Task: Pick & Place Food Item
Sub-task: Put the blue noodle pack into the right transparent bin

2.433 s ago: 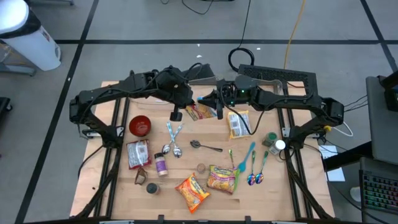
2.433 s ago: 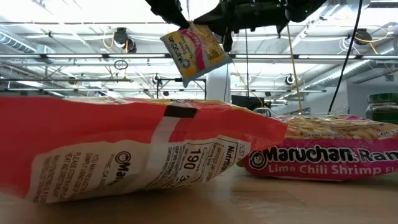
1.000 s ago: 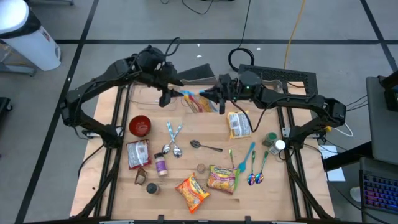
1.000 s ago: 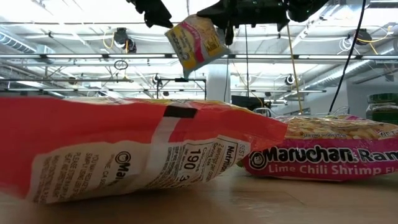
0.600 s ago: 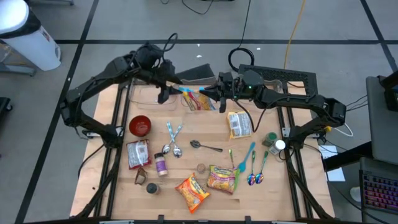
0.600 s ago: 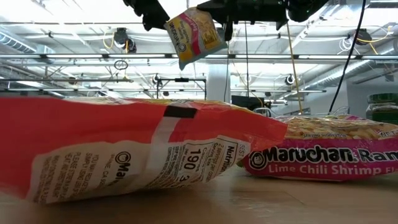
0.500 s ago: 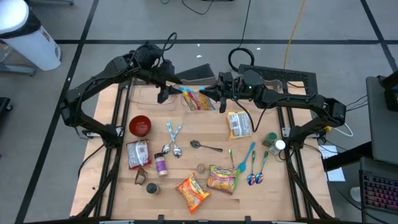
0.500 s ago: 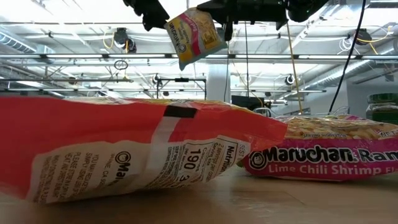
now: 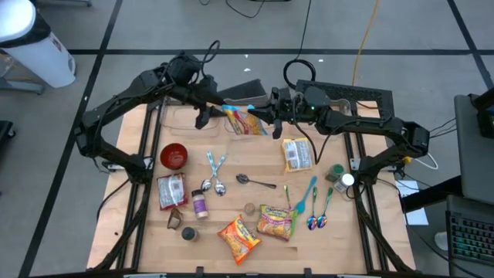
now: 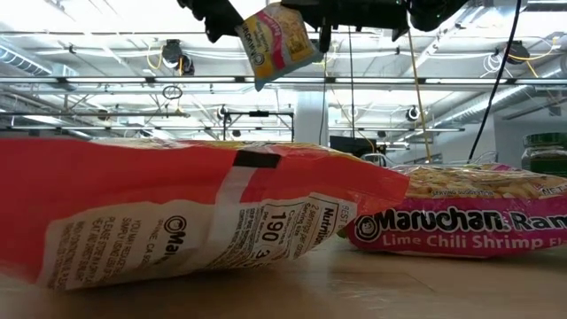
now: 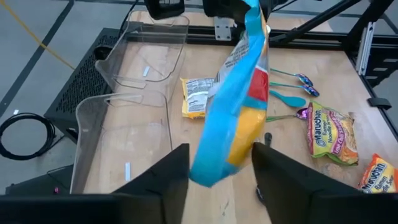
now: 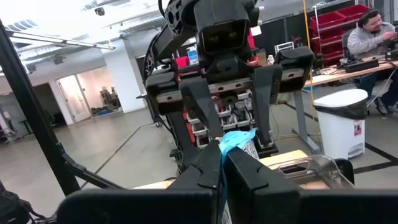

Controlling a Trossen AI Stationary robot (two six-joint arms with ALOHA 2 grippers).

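Observation:
A ramen packet (image 9: 243, 122), blue, yellow and red, hangs in the air over the table's far middle; it also shows in the low view (image 10: 276, 40) and the left wrist view (image 11: 239, 106). My right gripper (image 9: 270, 113) is shut on it. My left gripper (image 9: 203, 116) is open just to the packet's left, pointing at it. Its two fingers (image 11: 177, 180) stand apart on either side of the packet's near edge. My right gripper pinches the packet's blue sealed end (image 12: 235, 139) between its two fingers. The fingers come about level from the table's right, pointing left. The packet reaches out and droops beyond the fingertips, tilted, clear of the table.
Two clear plastic bins (image 11: 143, 56) (image 11: 118, 143) stand at the table's far left, under and beside the packet. Nearer lie a red bowl (image 9: 174, 156), other ramen packets (image 9: 296, 154) (image 9: 276, 222) (image 9: 238, 238) (image 9: 170, 191), spoons (image 9: 214, 174) (image 9: 316, 202) and small jars (image 9: 337, 176).
My right gripper has gone slightly up with the packet, which now hangs higher and has tipped a little. It stays shut.

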